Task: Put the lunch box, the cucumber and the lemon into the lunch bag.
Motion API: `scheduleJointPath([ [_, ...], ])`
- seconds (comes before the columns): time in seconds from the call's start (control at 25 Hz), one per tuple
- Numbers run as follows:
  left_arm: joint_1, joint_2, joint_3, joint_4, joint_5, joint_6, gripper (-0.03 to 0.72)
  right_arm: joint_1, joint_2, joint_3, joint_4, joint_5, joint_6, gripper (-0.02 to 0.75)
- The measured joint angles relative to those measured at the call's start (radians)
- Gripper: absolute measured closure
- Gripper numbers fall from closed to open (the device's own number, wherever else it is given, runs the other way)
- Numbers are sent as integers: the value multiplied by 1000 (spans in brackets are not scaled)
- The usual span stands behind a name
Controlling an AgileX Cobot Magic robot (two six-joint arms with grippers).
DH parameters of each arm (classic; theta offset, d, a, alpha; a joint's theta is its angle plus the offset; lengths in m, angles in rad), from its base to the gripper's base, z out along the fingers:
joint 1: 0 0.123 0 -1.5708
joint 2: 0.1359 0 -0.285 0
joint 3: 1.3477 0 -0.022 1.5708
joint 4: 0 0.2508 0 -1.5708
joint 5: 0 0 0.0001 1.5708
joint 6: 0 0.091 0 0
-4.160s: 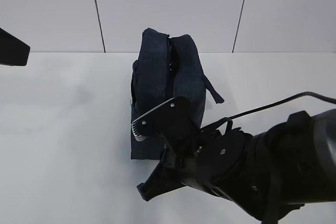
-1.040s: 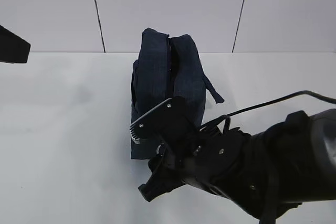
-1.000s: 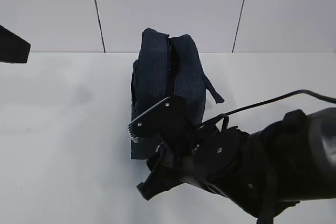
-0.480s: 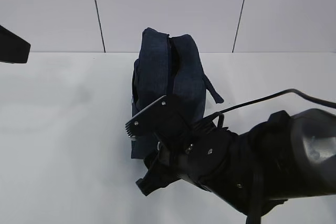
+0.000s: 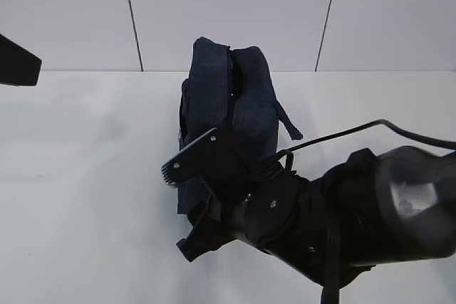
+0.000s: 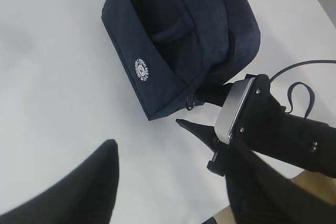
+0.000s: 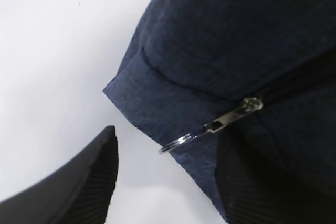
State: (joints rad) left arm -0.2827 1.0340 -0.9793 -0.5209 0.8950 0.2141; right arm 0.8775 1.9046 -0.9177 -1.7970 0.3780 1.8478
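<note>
My right gripper [image 7: 163, 182] at the bag's zipper pull.

My jaws stand spread, nothing between them, at the bottom of my wrist view; the ring pull [image 7: 181, 141] hangs just above the gap, on the bag [image 7: 247, 40] filling the upper right. I judge the zipper step is in hand: next I must close on the ring. My left gripper [image 6: 173, 182], also spread, hovers well apart. Box, cucumber and lemon are not visible. Nothing blocks the ring.

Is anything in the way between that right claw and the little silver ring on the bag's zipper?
Nothing visible. In the right wrist view the ring pull hangs off the lunch bag in the open gap of the right gripper, with only the bag's fabric and bare table around it.
</note>
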Motion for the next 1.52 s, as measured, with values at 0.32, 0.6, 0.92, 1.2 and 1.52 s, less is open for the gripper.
scheduleJointPath([
  [0.32,0,0,0,0,0,0,239,0,0,-1,-5,28,133,271],
  [0.6,0,0,0,0,0,0,239,0,2,-2,-5,60,181,430],
  [0.92,0,0,0,0,0,0,239,0,2,-2,34,65,175,559],
  [1.2,0,0,0,0,0,0,239,0,2,-2,86,40,104,692],
  [1.52,0,0,0,0,0,0,239,0,2,-2,128,40,52,717],
])
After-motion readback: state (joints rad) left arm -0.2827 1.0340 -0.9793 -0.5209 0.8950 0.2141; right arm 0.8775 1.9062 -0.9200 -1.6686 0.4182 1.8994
